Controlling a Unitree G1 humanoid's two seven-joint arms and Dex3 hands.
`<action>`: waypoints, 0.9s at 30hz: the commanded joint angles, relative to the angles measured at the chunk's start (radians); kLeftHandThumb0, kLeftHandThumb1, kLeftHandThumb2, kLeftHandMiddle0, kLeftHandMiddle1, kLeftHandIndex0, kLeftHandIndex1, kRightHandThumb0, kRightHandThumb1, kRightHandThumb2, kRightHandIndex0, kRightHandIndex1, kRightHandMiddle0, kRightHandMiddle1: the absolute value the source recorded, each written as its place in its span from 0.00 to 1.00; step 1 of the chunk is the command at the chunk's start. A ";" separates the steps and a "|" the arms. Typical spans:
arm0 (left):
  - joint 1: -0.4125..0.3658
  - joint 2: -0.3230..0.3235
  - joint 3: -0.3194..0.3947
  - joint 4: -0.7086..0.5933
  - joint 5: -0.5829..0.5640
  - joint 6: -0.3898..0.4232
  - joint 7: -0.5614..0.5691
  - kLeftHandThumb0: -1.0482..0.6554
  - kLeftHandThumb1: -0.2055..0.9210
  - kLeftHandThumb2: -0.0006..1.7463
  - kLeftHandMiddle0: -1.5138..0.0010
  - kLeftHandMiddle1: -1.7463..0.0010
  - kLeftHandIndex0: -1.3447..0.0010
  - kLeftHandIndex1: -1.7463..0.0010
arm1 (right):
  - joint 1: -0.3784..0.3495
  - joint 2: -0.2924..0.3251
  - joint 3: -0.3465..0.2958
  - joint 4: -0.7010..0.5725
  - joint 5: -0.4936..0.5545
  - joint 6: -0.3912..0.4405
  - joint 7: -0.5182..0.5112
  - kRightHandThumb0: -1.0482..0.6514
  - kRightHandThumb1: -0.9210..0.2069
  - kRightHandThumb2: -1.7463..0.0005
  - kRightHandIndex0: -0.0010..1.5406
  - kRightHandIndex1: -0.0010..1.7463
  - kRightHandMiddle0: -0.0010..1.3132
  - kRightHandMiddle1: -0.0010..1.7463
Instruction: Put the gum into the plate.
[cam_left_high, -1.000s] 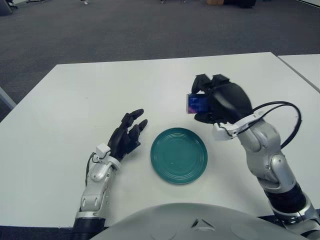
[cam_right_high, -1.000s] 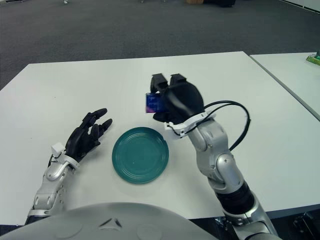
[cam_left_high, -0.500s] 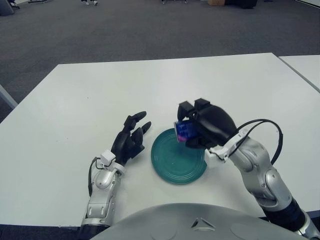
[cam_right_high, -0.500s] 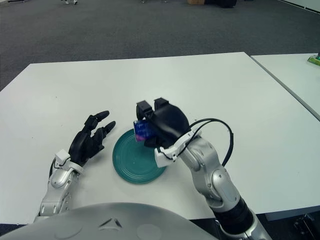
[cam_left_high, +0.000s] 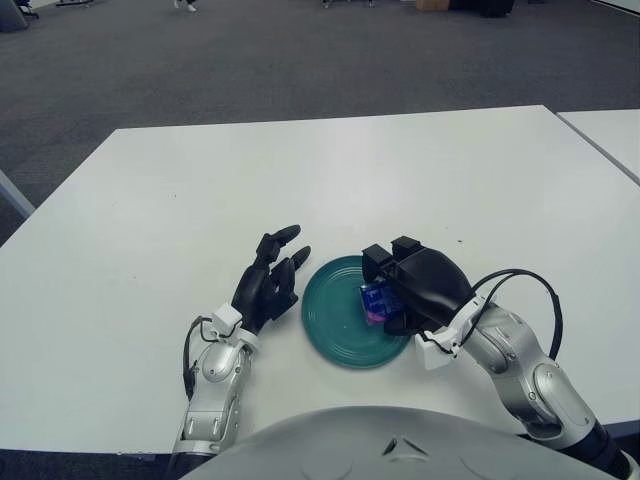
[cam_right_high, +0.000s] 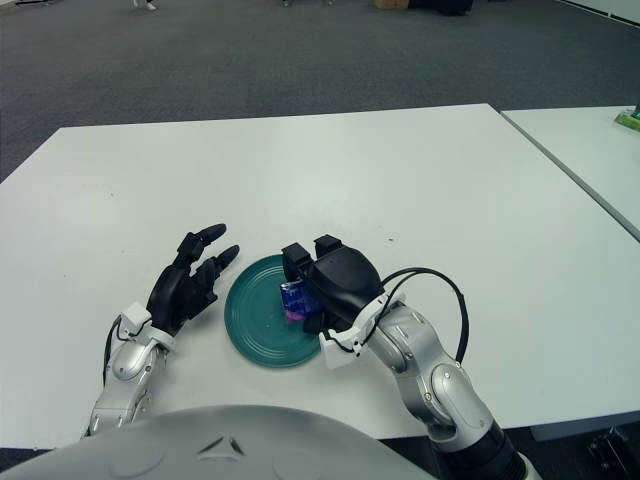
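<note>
At a white table (cam_left_high: 180, 190) in an open, grey-carpeted room, the robot's right hand (cam_left_high: 405, 290) is gripping the gum (cam_left_high: 377, 300), a small blue and purple pack, between its dark fingers (cam_left_high: 377, 262); the hand is sitting low over the right half of the teal plate (cam_left_high: 335, 320), and the pack is showing just above the plate's ringed inner surface, though whether it is touching the plate cannot be told; the fingers are curling around the pack from above and from the side nearest the robot, with the black shell of the hand covering most of it; a black cable (cam_right_high: 448, 300) is looping from the wrist back along the silver forearm, which is reaching in from the lower right; the left hand (cam_left_high: 268, 285) is showing just beside the plate's left rim, fingers spread and relaxed, holding nothing, pointing away from the robot and slightly toward the plate; its silver forearm is running down toward the bottom edge, beside the pale curve of the robot's own body; a second white table (cam_right_high: 590, 150) is standing apart at the right edge, with a narrow gap between the two.
</note>
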 joint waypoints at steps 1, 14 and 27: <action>-0.062 0.012 0.055 0.156 -0.011 -0.035 0.021 0.17 1.00 0.46 0.75 0.99 0.99 0.61 | -0.003 -0.023 -0.021 -0.005 -0.014 -0.017 0.000 0.19 0.02 0.61 0.21 0.42 0.04 0.61; -0.103 -0.048 0.030 0.266 -0.047 -0.221 -0.020 0.01 1.00 0.46 0.91 1.00 1.00 0.73 | 0.000 -0.009 -0.051 0.000 0.184 -0.018 0.076 0.00 0.00 0.51 0.01 0.00 0.00 0.02; -0.105 -0.091 0.026 0.239 -0.053 -0.174 0.015 0.00 1.00 0.39 0.92 1.00 1.00 0.77 | 0.002 0.004 -0.080 0.008 0.193 -0.048 0.017 0.00 0.00 0.56 0.00 0.00 0.00 0.00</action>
